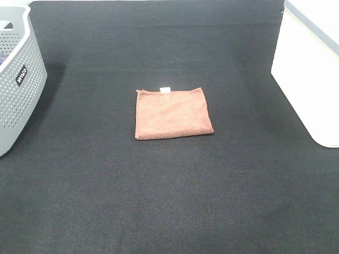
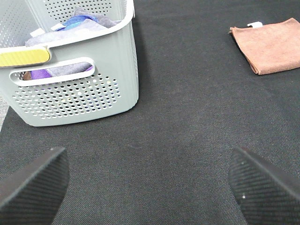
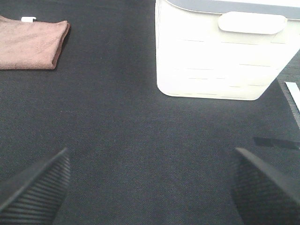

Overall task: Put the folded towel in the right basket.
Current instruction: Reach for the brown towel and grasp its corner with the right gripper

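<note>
Towel (image 1: 174, 113), brown, folded to a rough square, lying flat near the middle of the black mat (image 1: 169, 211). We note a small white tag (image 1: 165, 88) at its 12 o'clock edge. The folded side runs along its 6 o'clock edge, and the corners look fairly square. It lies apart from both baskets and both grippers.

At 2 o'clock from the towel, well apart, stands the white basket (image 1: 310, 79), cut off by the right edge of the high view. The right wrist view shows its smooth wall and a moulded handle below a grey rim. We cannot see its inside.

At 9 to 10 o'clock from the towel, also well apart, stands the grey basket (image 1: 18, 90), with perforated walls and a small dark label. It holds a heap of cloths (image 2: 79, 23) in purple, blue and grey.

Left gripper (image 2: 149, 183): over bare mat just beside the grey basket, jaws spread wide, only mat between the ribbed black pads (image 2: 35, 183).

Right gripper (image 3: 150, 187): over bare mat near the white basket, jaws likewise spread wide, holding nothing. We see the towel off to one side in each wrist view.
</note>
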You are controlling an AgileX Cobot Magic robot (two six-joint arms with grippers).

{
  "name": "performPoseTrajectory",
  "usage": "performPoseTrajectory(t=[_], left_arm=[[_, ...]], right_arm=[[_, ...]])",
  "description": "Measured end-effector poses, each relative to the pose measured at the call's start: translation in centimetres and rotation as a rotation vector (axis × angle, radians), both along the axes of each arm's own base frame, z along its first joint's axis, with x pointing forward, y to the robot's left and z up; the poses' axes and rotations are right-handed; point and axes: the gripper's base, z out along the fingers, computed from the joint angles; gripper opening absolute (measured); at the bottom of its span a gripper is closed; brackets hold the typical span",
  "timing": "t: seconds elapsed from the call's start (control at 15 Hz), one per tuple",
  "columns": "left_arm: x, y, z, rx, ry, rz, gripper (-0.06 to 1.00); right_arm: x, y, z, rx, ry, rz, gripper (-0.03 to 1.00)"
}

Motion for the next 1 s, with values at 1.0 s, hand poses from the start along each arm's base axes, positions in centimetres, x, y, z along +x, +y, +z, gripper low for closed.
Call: performPoseTrajectory(t=[1.0], left_arm=[[0.00,0.00,0.00,0.000,0.000,0.000,0.87]], right_arm=[[0.00,0.00,0.00,0.000,0.000,0.000,0.85]])
